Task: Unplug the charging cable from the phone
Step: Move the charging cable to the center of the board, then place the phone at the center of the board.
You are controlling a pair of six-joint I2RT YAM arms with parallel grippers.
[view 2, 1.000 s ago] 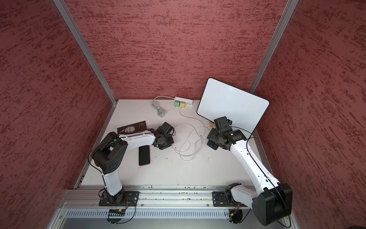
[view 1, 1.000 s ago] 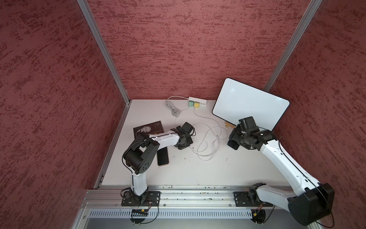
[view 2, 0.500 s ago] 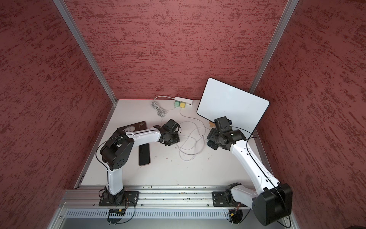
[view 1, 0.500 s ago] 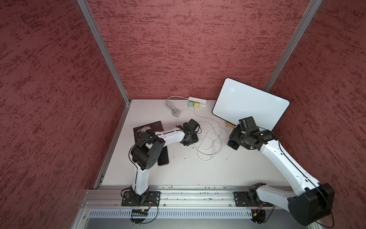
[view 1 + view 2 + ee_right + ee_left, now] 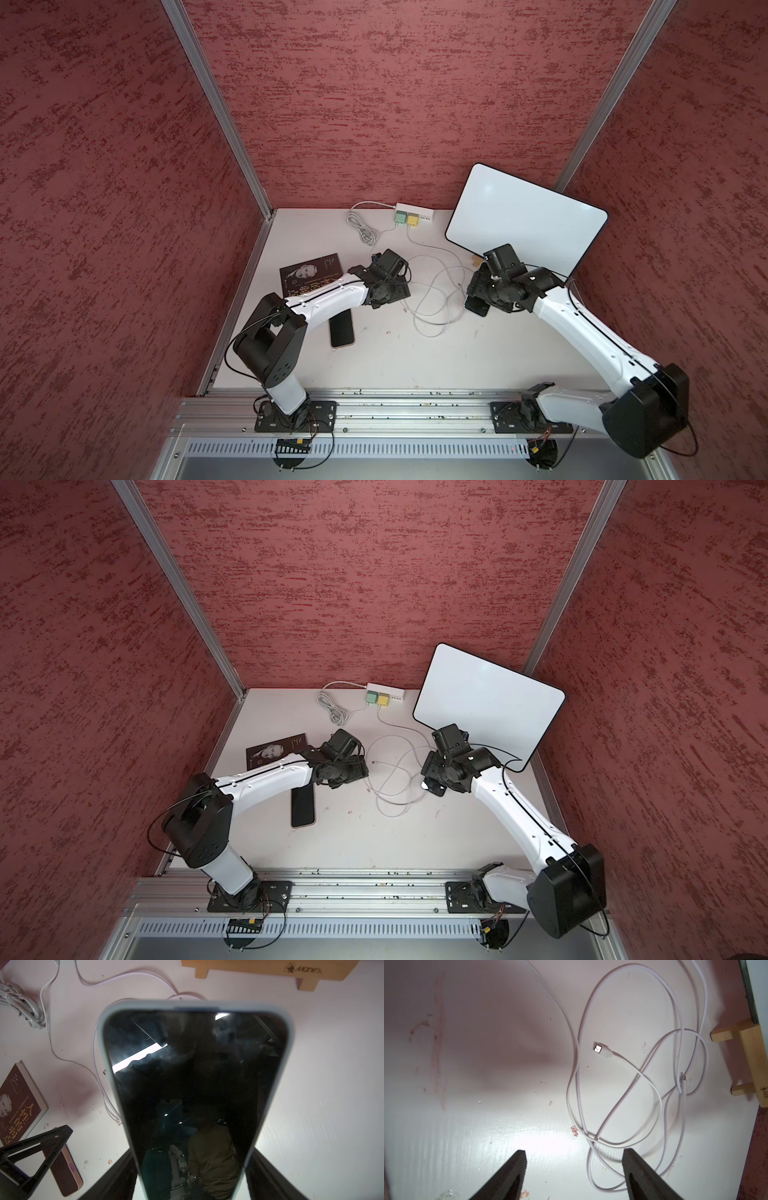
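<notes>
Phone (image 5: pixel 195 1084), dark-screened and in a pale case, clamped across its width between the jaws of the right gripper (image 5: pixel 190 1167); in both top views it shows as a dark corner (image 5: pixel 478 306) under that gripper (image 5: pixel 434 781), just beside the wooden stand (image 5: pixel 270 970) of the white board (image 5: pixel 528 224). Charging cable (image 5: pixel 432 291) lying in loose white loops on the table (image 5: pixel 415 365), running back to the power strip (image 5: pixel 415 216). Its plug (image 5: pixel 601 1050) rests free on the table, apart from the phone. Left gripper (image 5: pixel 574 1159) with jaws apart and holding nothing, poised over the near loops of the cable. Second phone (image 5: pixel 342 330) flat on the table under the left forearm, near the book (image 5: pixel 311 272). Compared with one second earlier: the left gripper's jaws, then together, now stand parted, and its wrist has turned; the right gripper and phone have moved a little to the left.
</notes>
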